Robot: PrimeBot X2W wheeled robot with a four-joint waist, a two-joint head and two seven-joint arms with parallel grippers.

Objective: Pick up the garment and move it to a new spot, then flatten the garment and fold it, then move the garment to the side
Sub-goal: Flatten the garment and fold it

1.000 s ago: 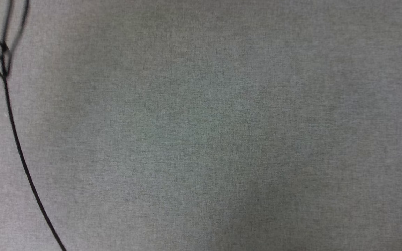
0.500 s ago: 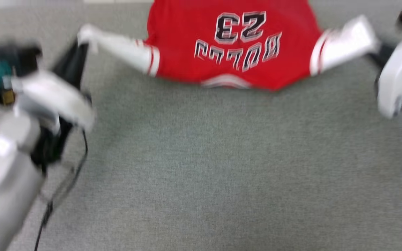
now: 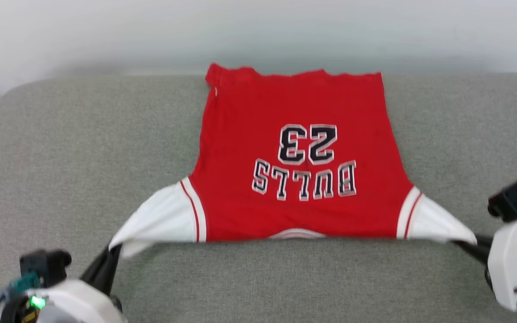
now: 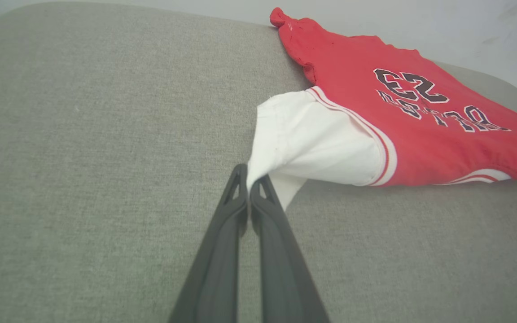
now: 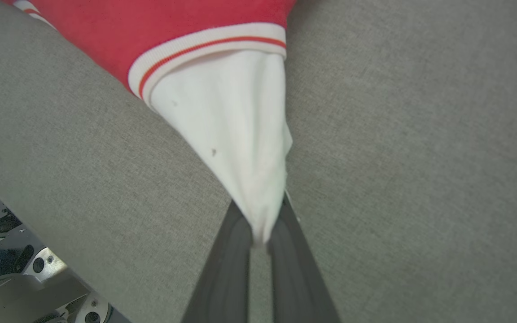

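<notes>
L tool (image 4: 248,180), R tool (image 5: 260,222) tight on garment (image 3: 294,107) slvs

Garment (image 3: 294,157) lying on the table (image 3: 61,134), stretched between the two sets of jaws, left sleeve (image 3: 159,217) in the left jaws, right sleeve (image 3: 435,224) in the right jaws, body beyond both.

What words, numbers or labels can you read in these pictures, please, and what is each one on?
"23": black, white-outlined numerals on the red shirt, upside down in the head view.
"BULLS": lettering in the same style on the shirt, right beside the number on the side nearer the robot, also upside down.
Both also show in the left wrist view, at a slant.
No other text can be read.
</notes>
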